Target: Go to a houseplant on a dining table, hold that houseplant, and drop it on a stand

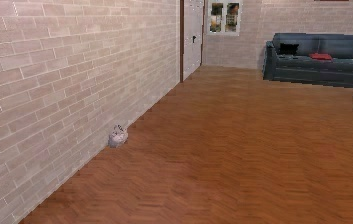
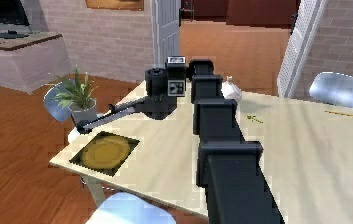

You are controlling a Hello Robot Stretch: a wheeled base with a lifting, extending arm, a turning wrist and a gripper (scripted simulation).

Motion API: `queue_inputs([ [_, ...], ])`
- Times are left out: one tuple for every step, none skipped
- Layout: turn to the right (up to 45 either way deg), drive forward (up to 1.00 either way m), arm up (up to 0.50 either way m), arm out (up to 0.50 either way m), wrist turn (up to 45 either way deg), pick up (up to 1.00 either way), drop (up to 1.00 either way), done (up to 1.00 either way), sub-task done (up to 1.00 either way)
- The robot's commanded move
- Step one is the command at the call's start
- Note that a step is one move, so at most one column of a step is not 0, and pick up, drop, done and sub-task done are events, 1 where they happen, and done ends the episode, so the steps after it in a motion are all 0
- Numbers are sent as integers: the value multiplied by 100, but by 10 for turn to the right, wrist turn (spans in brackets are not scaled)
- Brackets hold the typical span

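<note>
Over pale wooden table (image 2: 314, 150), thin-fingered claw (image 2: 84, 124) near spiky-leaved houseplant (image 2: 76, 90); cannot tell if holding.

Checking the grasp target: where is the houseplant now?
The houseplant is on the arm side view's left, at the dining table's left edge, by the gripper's far end and next to a grey chair.

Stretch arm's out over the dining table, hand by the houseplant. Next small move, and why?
Probably a short lift of the arm. The hand sits at the base of the green leafy houseplant, which stands at a corner of the light wooden dining table. I cannot tell whether it holds the plant; a lift should show that.
</note>
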Motion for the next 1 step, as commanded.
queue_inputs([
  [0,0,0,0,-450,0,0,0,0],
])
